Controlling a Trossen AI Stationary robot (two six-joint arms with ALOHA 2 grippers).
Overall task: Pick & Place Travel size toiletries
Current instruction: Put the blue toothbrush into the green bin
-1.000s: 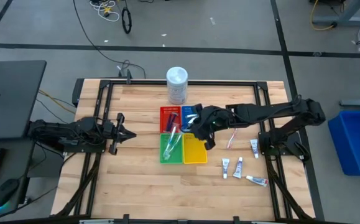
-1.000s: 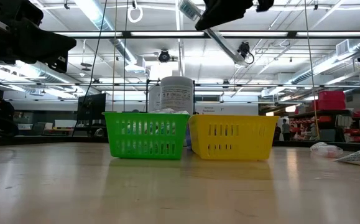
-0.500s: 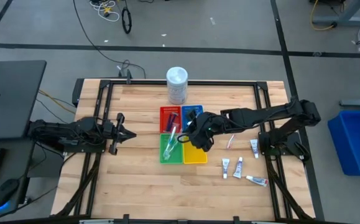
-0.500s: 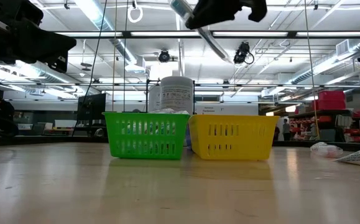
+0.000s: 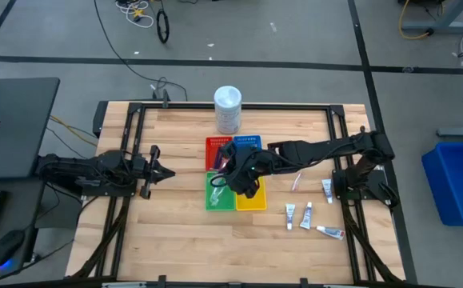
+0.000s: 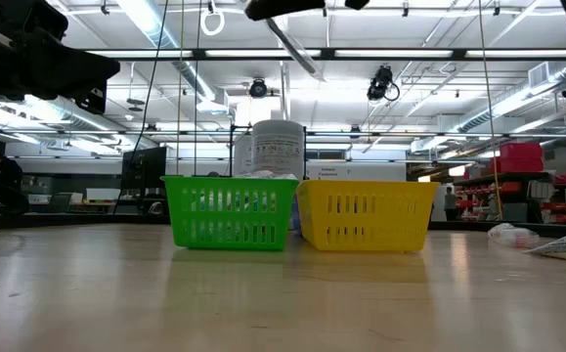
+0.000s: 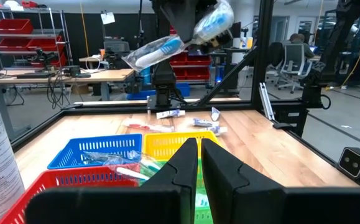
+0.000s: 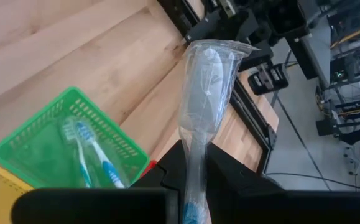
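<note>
Clamping a wrapped toothbrush point(image 8: 201, 93), the right claw point(image 8: 189, 163) hangs above the green tray point(image 5: 217, 192).

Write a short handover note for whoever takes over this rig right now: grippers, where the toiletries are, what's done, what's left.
Right gripper: shut on a wrapped toothbrush, held in the air above the green basket.
Left gripper: shut, empty, parked at the left side of the table.
Done: two toothbrushes lie in the green basket; the red basket and blue basket also hold items.
Left: drop the held toothbrush; then one more toothbrush and four small tubes on the table to the right of the baskets. The yellow basket looks empty.
</note>
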